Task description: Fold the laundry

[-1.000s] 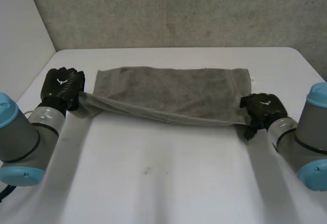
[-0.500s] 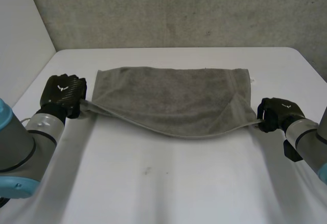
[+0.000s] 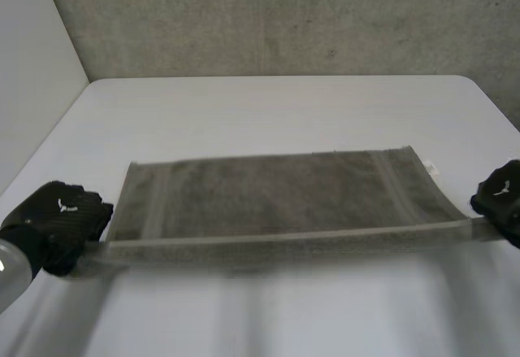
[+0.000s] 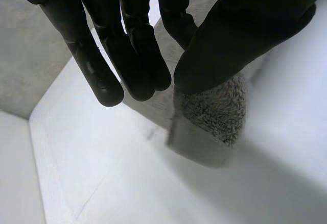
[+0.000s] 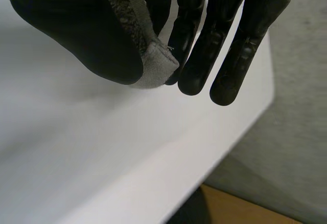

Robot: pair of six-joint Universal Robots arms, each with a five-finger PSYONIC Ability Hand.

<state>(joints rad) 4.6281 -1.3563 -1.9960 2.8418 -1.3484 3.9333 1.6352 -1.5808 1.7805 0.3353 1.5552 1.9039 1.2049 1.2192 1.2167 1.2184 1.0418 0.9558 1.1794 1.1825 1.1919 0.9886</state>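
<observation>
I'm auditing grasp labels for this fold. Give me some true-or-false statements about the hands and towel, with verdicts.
1. The black left hand pinches a corner of the grey terry towel. True.
2. The black right hand is open, off the towel. False: it pinches a towel corner.
3. The towel lies crumpled on the white table. False: it is stretched out between the hands.
4. The towel's long edge spans from hand to hand. True.

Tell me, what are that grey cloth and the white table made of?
The cloth looks like terry towelling: fuzzy looped pile, flat woven bands near its ends. The table looks smooth, matt white, perhaps laminate or plastic; the look leaves that open.
</observation>
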